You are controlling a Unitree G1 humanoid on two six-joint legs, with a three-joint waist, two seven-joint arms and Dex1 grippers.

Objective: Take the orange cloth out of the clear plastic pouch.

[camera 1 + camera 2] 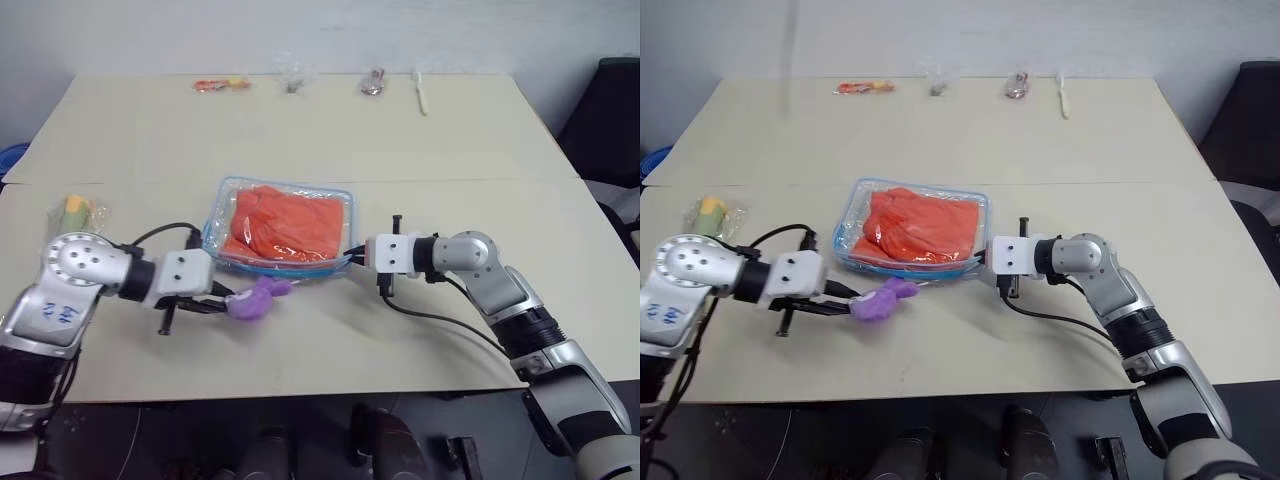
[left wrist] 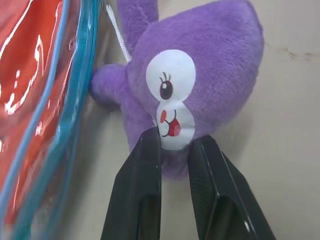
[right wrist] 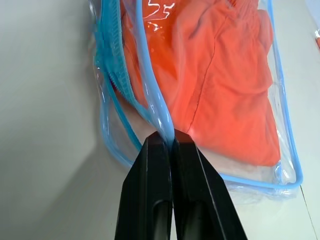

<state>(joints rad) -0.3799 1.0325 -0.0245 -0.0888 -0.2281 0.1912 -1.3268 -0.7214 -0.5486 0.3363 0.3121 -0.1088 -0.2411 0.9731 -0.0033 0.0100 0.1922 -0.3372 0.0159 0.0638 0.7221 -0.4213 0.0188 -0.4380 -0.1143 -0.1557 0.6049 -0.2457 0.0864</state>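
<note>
The clear plastic pouch with its light blue zipper edge lies flat at the table's middle. The orange cloth is inside it, folded and wrinkled. My right gripper is shut on the pouch's blue edge at its right near corner. A purple plush toy lies on the table just in front of the pouch's near edge. My left gripper is shut on the plush's lower part, coming at it from the left.
Along the far edge lie a small orange packet, two small clear bags and a white stick. A yellow-green item in a bag sits at the left. A black chair stands at the right.
</note>
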